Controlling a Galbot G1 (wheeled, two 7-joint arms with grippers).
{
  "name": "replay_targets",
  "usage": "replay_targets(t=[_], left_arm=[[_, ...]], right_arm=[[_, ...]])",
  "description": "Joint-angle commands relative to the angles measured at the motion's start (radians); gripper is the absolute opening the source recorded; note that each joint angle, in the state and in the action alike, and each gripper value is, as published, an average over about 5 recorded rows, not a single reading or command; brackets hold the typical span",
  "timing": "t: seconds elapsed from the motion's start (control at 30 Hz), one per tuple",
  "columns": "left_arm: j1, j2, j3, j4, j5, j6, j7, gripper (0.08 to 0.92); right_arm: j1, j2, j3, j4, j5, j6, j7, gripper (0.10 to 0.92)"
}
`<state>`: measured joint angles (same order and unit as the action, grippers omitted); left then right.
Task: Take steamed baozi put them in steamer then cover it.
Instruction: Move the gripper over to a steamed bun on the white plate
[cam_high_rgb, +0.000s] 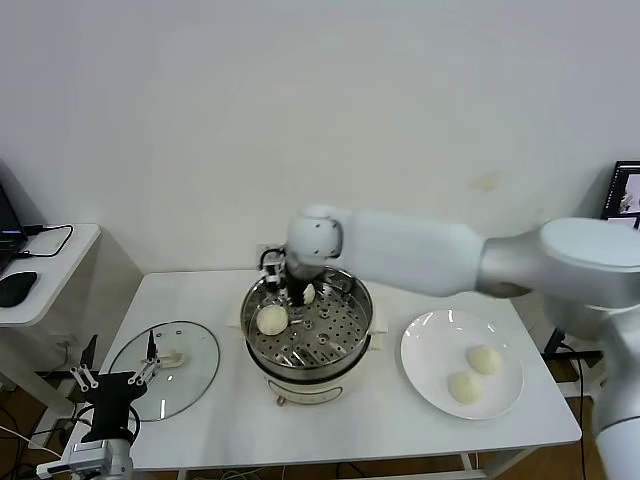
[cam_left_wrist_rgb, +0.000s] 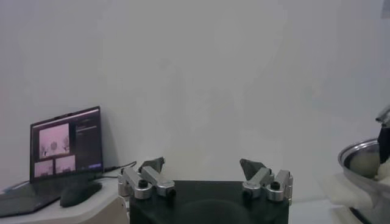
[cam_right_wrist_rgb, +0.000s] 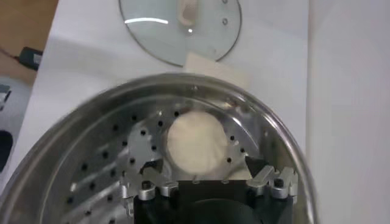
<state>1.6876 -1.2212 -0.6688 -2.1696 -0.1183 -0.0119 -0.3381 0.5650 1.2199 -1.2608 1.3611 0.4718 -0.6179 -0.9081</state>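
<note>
1. The steamer (cam_high_rgb: 308, 335) stands near the middle of the white worktop (cam_high_rgb: 380, 420), a shiny steel pot with a perforated tray inside, on a white base.
2. The right arm reaches across from the robot's right, and the right gripper (cam_high_rgb: 297, 291) hangs down inside the pot, above the far part of the tray.
3. In the right wrist view the right gripper (cam_right_wrist_rgb: 207, 165) has its jaws spread apart, with one steamed baozi (cam_right_wrist_rgb: 195, 143) lying on the tray between the two fingertips (cam_right_wrist_rgb: 151, 167); whether the tips touch the bun cannot be told.
4. In the head view two buns show inside the steamer: one baozi (cam_high_rgb: 272, 319) on the robot's left side of the tray, and a second bun (cam_high_rgb: 308, 295) just behind the gripper (partly hidden by it).
5. Two more baozi (cam_high_rgb: 485, 360) lie close together on the white plate (cam_high_rgb: 430, 345), which sits on the worktop to the robot's right of the steamer.
6. The cover (cam_high_rgb: 195, 355), a clear glass lid with a cream handle, lies flat on the worktop to the robot's left of the steamer, near it.
7. The left gripper (cam_high_rgb: 112, 382) waits well above the worktop's left front corner, beside the cover, its jaws open and holding nothing; the left wrist view shows the left gripper (cam_left_wrist_rgb: 206, 165) facing the wall with a laptop (cam_left_wrist_rgb: 66, 146) on a side desk.
</note>
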Motion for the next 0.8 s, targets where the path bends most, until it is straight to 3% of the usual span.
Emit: replay_targets(t=[0.03, 0.33, 0.8], left_arm=[[0.000, 0.002, 0.004, -0.003, -0.001, 0.002, 0.002, 0.823], [0.003, 0.000, 0.022, 0.002, 0.003, 0.002, 0.008, 0.823], [0.028, -0.016, 0.018, 0.025, 0.025, -0.011, 0.006, 0.823]], right_arm=[[0.174, -0.427, -0.035, 0.245, -0.116, 0.187, -0.236, 0.823], [-0.040, -0.786, 0.035, 0.340, -0.370, 0.351, -0.300, 0.823], [-0.546, -0.915, 0.320, 0.371, -0.562, 0.352, -0.152, 0.823]])
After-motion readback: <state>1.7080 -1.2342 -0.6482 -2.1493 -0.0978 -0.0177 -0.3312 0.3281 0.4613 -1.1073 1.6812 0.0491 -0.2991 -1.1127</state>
